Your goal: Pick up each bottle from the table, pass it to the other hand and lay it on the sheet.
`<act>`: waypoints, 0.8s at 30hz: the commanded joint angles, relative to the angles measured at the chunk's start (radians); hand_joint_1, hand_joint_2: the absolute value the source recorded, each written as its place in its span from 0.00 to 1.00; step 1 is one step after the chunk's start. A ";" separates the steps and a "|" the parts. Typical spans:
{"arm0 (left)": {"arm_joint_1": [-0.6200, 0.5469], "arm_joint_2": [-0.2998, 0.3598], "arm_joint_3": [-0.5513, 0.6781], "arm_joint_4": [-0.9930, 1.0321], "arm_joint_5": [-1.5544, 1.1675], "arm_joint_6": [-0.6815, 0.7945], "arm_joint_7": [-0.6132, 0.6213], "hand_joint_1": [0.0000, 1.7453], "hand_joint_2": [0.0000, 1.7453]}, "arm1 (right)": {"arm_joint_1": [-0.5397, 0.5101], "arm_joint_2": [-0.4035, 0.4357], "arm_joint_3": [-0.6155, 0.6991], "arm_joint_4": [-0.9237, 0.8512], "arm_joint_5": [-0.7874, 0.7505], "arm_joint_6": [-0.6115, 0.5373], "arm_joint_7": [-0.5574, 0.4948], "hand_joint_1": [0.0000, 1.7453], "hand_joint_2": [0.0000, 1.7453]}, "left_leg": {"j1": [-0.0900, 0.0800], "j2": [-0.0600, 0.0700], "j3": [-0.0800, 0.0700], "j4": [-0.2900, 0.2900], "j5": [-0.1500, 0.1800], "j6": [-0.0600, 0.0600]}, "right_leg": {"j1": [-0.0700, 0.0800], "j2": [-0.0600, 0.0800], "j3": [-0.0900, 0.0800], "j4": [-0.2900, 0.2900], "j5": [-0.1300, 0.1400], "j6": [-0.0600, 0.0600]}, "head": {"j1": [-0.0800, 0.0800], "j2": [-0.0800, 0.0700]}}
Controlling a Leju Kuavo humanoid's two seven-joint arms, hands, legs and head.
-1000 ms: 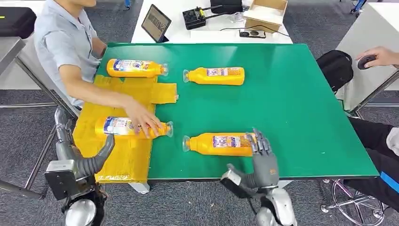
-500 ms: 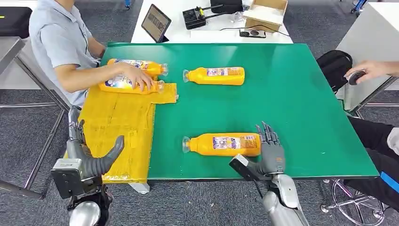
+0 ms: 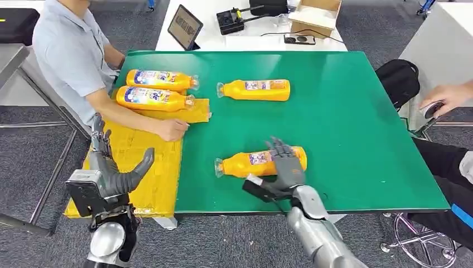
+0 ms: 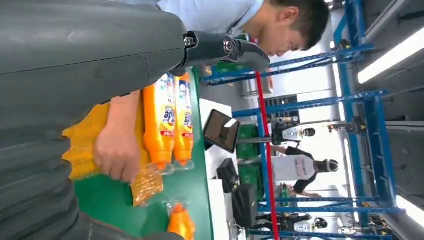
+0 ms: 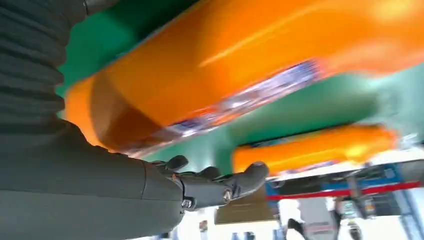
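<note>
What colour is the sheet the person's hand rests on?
Yellow; the sheet shows best in the head view.

We've got lots of bare green table (image 3: 346,117) on the right side, wide open. The left is tighter: a person's hand (image 3: 172,129) and forearm lie across the yellow sheet (image 3: 146,167), and two bottles (image 3: 153,99) sit touching along its far end. Another bottle (image 3: 255,89) lies mid-table, well apart from the near bottle (image 3: 245,163).
</note>
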State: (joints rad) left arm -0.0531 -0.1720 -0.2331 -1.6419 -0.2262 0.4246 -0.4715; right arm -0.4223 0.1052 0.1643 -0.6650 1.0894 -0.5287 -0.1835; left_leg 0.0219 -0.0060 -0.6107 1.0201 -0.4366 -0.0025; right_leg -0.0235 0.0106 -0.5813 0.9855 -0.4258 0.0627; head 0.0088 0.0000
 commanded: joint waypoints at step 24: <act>0.030 0.001 0.035 -0.010 0.031 -0.103 0.074 0.00 1.00 | 0.009 -0.022 0.189 -0.072 0.166 0.172 0.278 0.00 1.00 | 0.000 -0.001 0.004 -0.001 0.000 0.001 | 0.001 -0.002 0.004 -0.002 0.000 -0.003 | 0.000 0.000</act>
State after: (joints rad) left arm -0.0325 -0.1720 -0.2251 -1.6430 -0.1968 0.3384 -0.4093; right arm -0.4636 0.1194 0.2968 -0.6438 1.2405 -0.3984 0.0843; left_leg 0.0216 -0.0059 -0.6088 1.0202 -0.4366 -0.0025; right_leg -0.0238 0.0107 -0.5796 0.9848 -0.4258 0.0627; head 0.0092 0.0000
